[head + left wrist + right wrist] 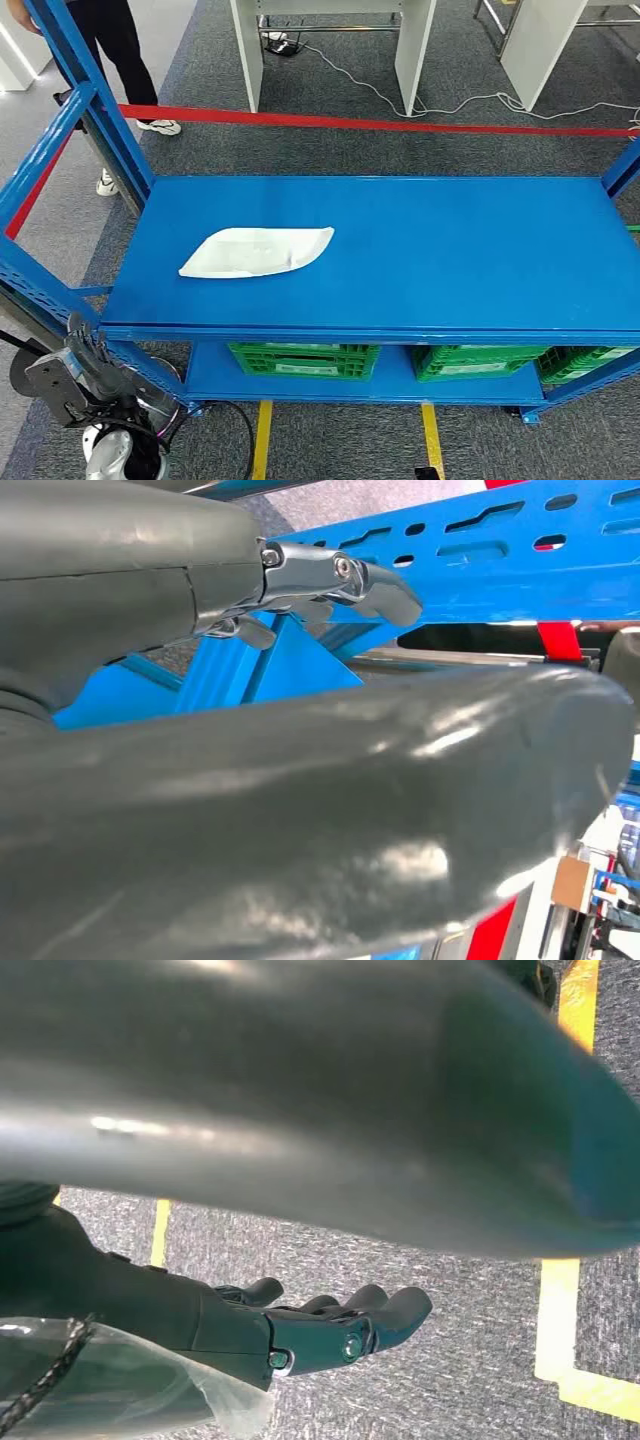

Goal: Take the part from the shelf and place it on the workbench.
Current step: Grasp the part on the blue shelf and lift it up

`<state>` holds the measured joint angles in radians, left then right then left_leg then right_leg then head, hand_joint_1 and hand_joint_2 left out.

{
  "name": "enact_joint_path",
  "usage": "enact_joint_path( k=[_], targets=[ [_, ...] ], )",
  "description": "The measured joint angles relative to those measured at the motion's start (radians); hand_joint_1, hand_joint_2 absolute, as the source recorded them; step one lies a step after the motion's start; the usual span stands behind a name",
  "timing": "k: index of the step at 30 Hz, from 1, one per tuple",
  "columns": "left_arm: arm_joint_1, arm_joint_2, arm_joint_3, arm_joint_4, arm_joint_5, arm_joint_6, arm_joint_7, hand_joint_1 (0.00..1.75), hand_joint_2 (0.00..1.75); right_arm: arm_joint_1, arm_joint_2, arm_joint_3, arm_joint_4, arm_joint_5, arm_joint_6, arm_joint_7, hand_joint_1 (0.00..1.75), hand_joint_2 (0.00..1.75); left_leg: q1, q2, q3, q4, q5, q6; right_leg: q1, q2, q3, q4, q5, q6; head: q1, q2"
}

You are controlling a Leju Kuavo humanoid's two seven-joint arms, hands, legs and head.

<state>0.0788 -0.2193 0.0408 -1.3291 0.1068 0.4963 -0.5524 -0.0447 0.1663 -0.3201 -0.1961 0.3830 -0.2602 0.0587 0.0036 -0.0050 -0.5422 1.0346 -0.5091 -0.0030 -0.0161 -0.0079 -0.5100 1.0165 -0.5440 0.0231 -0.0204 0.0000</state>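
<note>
Your biggest item is the blue metal shelf point(453, 250): flat, smooth painted top deck, perforated blue uprights at the left, lower deck beneath. Grey speckled carpet point(377, 150) all round, with yellow floor tape point(430, 435) near you and a red barrier strip point(377, 123) across the far side. Green ribbed plastic crates point(302, 360) sit on the lower deck, one left of centre, more to the right. White bench legs point(411, 50) and a white cable lie far off; a person's legs point(124, 60) stand at far left.

The part point(256, 252) lies flat on the top deck, left of centre: white, thin, glossy, long tapered leaf-like shape, pointed toward the right. Nothing touches it.

Your left hand point(332, 580) is low at the near left, beside the shelf upright; fingers fairly straight, slightly apart, holding nothing, thick grey thumb smooth and shiny. Your right hand point(332, 1325) hangs over the carpet, dark fingers loosely extended, a little curved, holding nothing; clear plastic film point(121, 1390) wraps near its wrist.
</note>
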Motion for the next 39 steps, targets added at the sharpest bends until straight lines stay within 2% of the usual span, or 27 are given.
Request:
enact_joint_path(
  k=[1, 2, 4, 6, 7, 9, 11, 13, 14, 18, 24, 39],
  targets=[
    [0.000, 0.000, 0.000, 0.000, 0.000, 0.000, 0.000, 0.00, 0.58, 0.000, 0.000, 0.000, 0.000, 0.000, 0.000, 0.000, 0.00, 0.00, 0.000, 0.000, 0.000, 0.000, 0.000, 0.000, 0.000, 0.000, 0.000, 0.000, 0.000, 0.000, 0.000, 0.000],
    [0.000, 0.000, 0.000, 0.000, 0.000, 0.000, 0.000, 0.00, 0.87, 0.000, 0.000, 0.000, 0.000, 0.000, 0.000, 0.000, 0.00, 0.00, 0.000, 0.000, 0.000, 0.000, 0.000, 0.000, 0.000, 0.000, 0.000, 0.000, 0.000, 0.000, 0.000, 0.000],
    [-0.001, 0.001, -0.001, -0.001, -0.011, -0.003, 0.009, 0.00, 1.75, 0.000, 0.000, 0.000, 0.000, 0.007, 0.006, 0.004, 0.00, 0.00, 0.000, 0.000, 0.000, 0.000, 0.000, 0.000, 0.000, 0.000, 0.000, 0.000, 0.000, 0.000, 0.000, 0.000],
    [-0.019, 0.027, -0.028, 0.002, -0.110, -0.024, 0.081, 0.00, 1.75, -0.002, -0.001, 0.015, 0.001, 0.051, 0.042, 0.036, 0.00, 0.00, 0.000, 0.000, 0.000, 0.000, 0.000, 0.001, 0.000, -0.001, -0.007, 0.000, 0.000, 0.000, 0.000, 0.000],
    [-0.040, 0.046, -0.061, 0.008, -0.214, -0.040, 0.133, 0.00, 1.75, -0.003, -0.002, 0.028, 0.001, 0.078, 0.066, 0.056, 0.00, 0.00, 0.000, 0.000, 0.000, 0.001, 0.001, 0.001, 0.000, -0.001, -0.011, 0.000, 0.000, 0.000, 0.000, 0.000],
    [-0.107, 0.081, -0.176, 0.033, -0.536, -0.072, 0.215, 0.00, 1.75, -0.008, -0.003, 0.055, 0.001, 0.108, 0.094, 0.080, 0.00, 0.00, 0.000, -0.003, -0.002, 0.001, 0.001, 0.002, 0.000, -0.005, -0.009, 0.000, 0.000, 0.000, 0.000, 0.000],
    [-0.167, 0.101, -0.300, 0.064, -0.874, -0.089, 0.242, 0.00, 1.75, -0.011, -0.002, 0.068, 0.002, 0.109, 0.097, 0.083, 0.00, 0.00, -0.001, -0.003, -0.003, 0.001, 0.003, 0.003, -0.001, -0.005, -0.002, 0.000, 0.001, 0.002, 0.000, 0.000],
    [-0.202, 0.113, -0.383, 0.086, -1.069, -0.094, 0.252, 0.00, 1.75, -0.011, -0.002, 0.074, 0.002, 0.108, 0.097, 0.082, 0.00, 0.00, -0.002, 0.002, -0.003, 0.001, 0.003, 0.003, -0.001, 0.002, -0.001, 0.000, 0.004, 0.004, 0.000, 0.000],
    [-0.213, 0.117, -0.411, 0.093, -1.087, -0.093, 0.254, 0.00, 1.75, -0.009, -0.002, 0.075, 0.002, 0.108, 0.097, 0.082, 0.00, 0.00, -0.002, 0.004, -0.003, 0.001, 0.003, 0.003, -0.001, 0.005, -0.002, 0.000, 0.004, 0.004, 0.000, 0.000],
    [-0.241, 0.140, -0.470, 0.112, -0.948, -0.100, 0.262, 0.00, 1.75, -0.004, -0.002, 0.077, 0.002, 0.105, 0.098, 0.086, 0.00, 0.00, -0.002, 0.004, -0.004, 0.001, 0.003, 0.003, -0.002, 0.003, -0.004, 0.000, 0.004, 0.005, 0.000, 0.000],
    [-0.302, 0.150, -0.541, 0.135, -0.970, -0.139, 0.303, 0.00, 1.75, -0.004, 0.000, 0.077, 0.003, 0.101, 0.098, 0.100, 0.00, 0.00, -0.002, 0.003, -0.005, 0.001, 0.003, 0.004, -0.002, 0.004, -0.004, 0.000, 0.004, 0.005, 0.000, 0.000],
    [-0.343, 0.159, -0.577, 0.168, -0.980, -0.144, 0.309, 0.00, 1.75, -0.003, 0.000, 0.077, 0.003, 0.103, 0.093, 0.098, 0.00, 0.00, -0.002, 0.003, -0.005, 0.001, 0.003, 0.004, -0.002, 0.003, -0.005, 0.000, 0.005, 0.005, 0.000, 0.000]
  ],
)
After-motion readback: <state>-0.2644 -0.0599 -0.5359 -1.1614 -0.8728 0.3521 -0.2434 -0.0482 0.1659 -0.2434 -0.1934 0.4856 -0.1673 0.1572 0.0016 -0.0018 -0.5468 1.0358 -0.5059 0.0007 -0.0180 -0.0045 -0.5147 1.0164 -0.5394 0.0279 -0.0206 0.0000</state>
